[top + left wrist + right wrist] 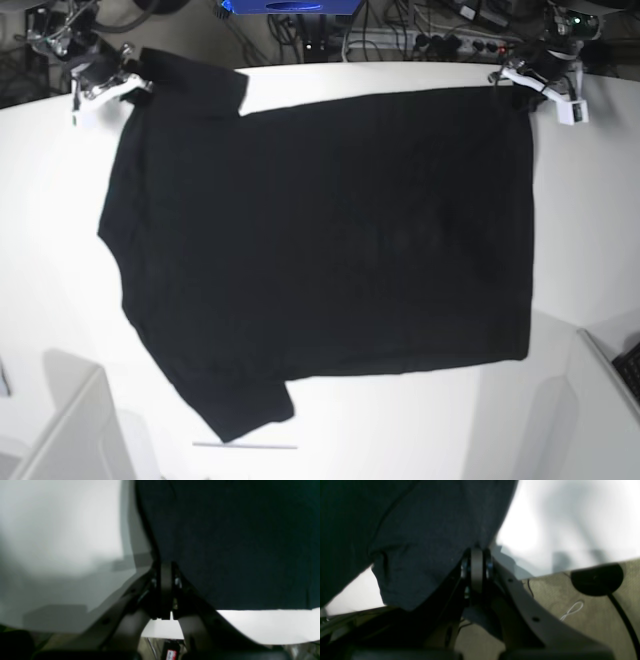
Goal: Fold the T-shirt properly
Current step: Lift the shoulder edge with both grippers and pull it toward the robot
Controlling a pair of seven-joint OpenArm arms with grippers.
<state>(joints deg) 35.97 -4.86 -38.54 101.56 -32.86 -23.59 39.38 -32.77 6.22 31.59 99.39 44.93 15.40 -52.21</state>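
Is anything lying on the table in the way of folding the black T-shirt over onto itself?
Nothing visible does. The T-shirt lies spread plain side up on the white table, with the left gripper and right gripper each shut on a lifted far corner.

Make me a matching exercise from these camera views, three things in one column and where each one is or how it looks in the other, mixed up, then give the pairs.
Column one:
1. T-shirt
2. left gripper
3. right gripper
4. table

Column two:
A. white, under everything
B. black, spread out with its far edge lifted
C. clamped on the shirt corner at the base view's far right
D. clamped on the sleeve at the base view's far left

Pairs: 1-B, 2-C, 3-D, 4-A
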